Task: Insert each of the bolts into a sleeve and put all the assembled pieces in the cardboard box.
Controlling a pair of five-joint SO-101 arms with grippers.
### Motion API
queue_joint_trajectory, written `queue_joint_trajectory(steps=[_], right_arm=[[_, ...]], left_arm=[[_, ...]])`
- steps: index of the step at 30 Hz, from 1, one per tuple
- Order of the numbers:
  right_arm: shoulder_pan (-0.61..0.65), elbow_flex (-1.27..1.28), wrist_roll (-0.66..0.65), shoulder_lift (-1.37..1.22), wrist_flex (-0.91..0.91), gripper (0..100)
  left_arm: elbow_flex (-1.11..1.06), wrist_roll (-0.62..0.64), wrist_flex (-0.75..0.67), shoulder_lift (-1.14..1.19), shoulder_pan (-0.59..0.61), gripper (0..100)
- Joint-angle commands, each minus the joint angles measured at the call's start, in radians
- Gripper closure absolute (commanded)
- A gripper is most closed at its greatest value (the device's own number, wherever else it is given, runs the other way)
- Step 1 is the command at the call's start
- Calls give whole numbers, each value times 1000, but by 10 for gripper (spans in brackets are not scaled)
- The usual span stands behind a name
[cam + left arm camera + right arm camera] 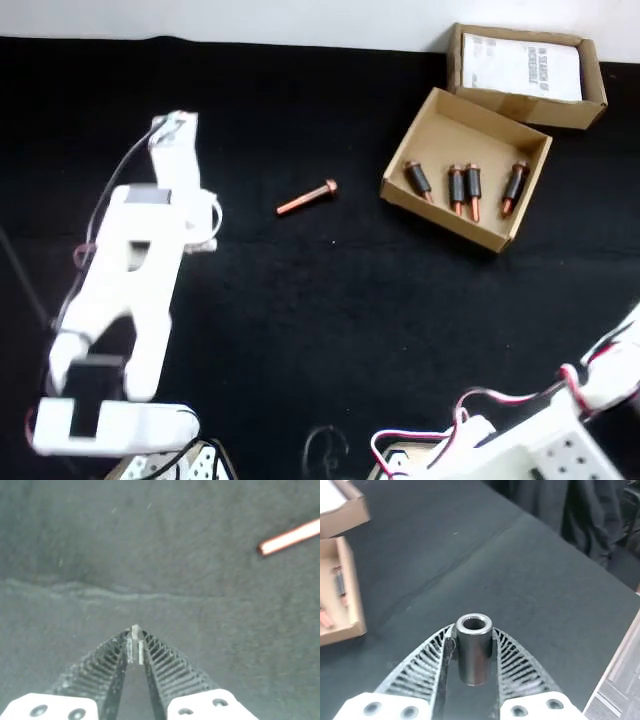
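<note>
Four assembled pieces (418,180) lie in the cardboard box (455,125); one bolt (306,199) lies loose outside it. The right gripper (474,632) pinches a sleeve (474,655); the left gripper (135,640) is pressed together, empty.

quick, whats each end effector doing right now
Left end effector: closed, holding nothing.
Right end effector: closed on a sleeve.

Bolt (307,198) copper, sleeve (474,650) dark grey, cardboard box (462,130) brown, table (330,320) black.
</note>
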State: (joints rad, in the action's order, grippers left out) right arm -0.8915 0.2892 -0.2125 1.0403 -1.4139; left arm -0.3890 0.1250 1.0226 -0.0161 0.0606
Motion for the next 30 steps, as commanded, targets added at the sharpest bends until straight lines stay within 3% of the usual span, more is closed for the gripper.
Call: queue_joint_trajectory(steps=[1, 12, 20, 23, 27, 30], right_arm=[[-73, 216, 8, 166, 143, 990], [-205, 746, -97, 565, 438, 988], [-266, 998, -157, 716, 567, 988], [-266, 1050, -166, 746, 590, 988], [-257, 1095, -169, 771, 590, 988], [-231, 1113, -169, 776, 590, 988]], left_arm=[[280, -5, 129, 128, -65, 976], [1036, -153, 483, 627, -226, 976], [1527, -517, 647, 954, -236, 976], [1650, -549, 698, 1027, -248, 956], [1715, -551, 729, 1047, -269, 809], [1721, -575, 729, 1046, -292, 780]])
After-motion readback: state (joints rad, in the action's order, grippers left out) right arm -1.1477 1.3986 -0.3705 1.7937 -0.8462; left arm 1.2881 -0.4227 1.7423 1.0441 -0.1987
